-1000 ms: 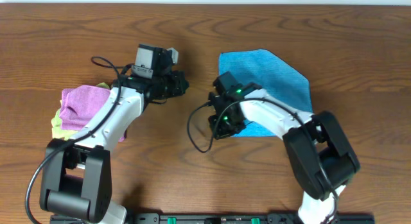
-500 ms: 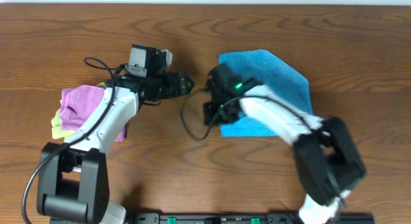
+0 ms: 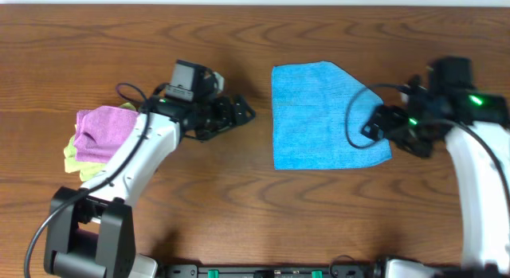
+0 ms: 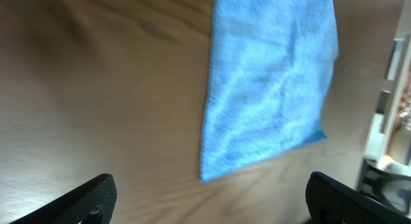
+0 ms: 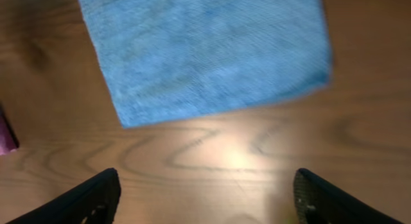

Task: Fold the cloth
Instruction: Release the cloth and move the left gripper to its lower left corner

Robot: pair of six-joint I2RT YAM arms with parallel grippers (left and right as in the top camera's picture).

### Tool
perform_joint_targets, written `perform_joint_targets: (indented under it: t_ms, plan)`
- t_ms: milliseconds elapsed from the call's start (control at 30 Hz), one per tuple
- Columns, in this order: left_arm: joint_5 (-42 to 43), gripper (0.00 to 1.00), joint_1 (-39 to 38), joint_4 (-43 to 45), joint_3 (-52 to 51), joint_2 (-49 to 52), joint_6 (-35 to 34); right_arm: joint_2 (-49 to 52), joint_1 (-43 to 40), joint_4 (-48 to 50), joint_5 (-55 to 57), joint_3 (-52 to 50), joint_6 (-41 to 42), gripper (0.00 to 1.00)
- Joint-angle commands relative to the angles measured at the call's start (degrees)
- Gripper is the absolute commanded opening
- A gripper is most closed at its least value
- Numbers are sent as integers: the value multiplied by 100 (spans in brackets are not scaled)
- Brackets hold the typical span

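Note:
The blue cloth (image 3: 319, 115) lies flat on the wooden table, its far right corner cut off at a slant. My left gripper (image 3: 241, 112) hovers open just left of the cloth's left edge, apart from it. In the left wrist view the cloth (image 4: 270, 76) lies ahead of the gripper (image 4: 209, 205), whose black fingertips (image 4: 90, 198) stand wide with only bare wood between them. My right gripper (image 3: 374, 125) is open over the cloth's right edge. The right wrist view has the cloth (image 5: 205, 51) beyond the spread gripper (image 5: 205, 205), nothing held.
A pink cloth (image 3: 103, 127) sits on a yellow-green one (image 3: 72, 158) at the left, beside my left arm. A sliver of pink (image 5: 5, 134) shows at the right wrist view's left edge. A black cable (image 3: 352, 123) loops over the blue cloth.
My right arm swung from the blue cloth's left side over to its right edge and opened its jaws. The left gripper opened and shifted slightly right. The cloth now lies uncovered.

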Motion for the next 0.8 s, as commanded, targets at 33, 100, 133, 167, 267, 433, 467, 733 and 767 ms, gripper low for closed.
perform_joint_targets:
  t_ms: [33, 100, 133, 167, 267, 433, 467, 733, 767]
  plan:
    - [72, 95, -352, -4, 79, -85, -608, -1016, -708, -92, -243, -763, -579, 89]
    - [63, 95, -463, 24, 15, -85, -848, -1436, -1016, -48, -409, -1294, -645, 89]
    - [66, 95, -503, 79, -44, -85, -962, -1628, -1152, 13, -511, -1569, -654, 89]
    - [66, 95, -540, 149, -133, -85, -1084, -1770, -1252, 70, -573, -1792, -651, 89]
    - [164, 95, -595, 487, -483, -87, -1523, -2118, -1550, 286, -686, -2448, -651, 88]
    - [564, 95, -632, 1438, -1115, -87, -2293, -2122, -1934, 612, -931, -2612, -629, 88]
    - [584, 95, -660, 1661, -1241, -87, -2516, -2100, -2020, 645, -942, -2612, -629, 89]
    - [229, 95, -1191, 2846, -2006, -87, -4133, -1639, -2553, 1078, -990, -2614, -278, 89]
    - [190, 95, -1209, 2848, -2044, -85, -4203, -1563, -2577, 1115, -1010, -2614, -243, 89]
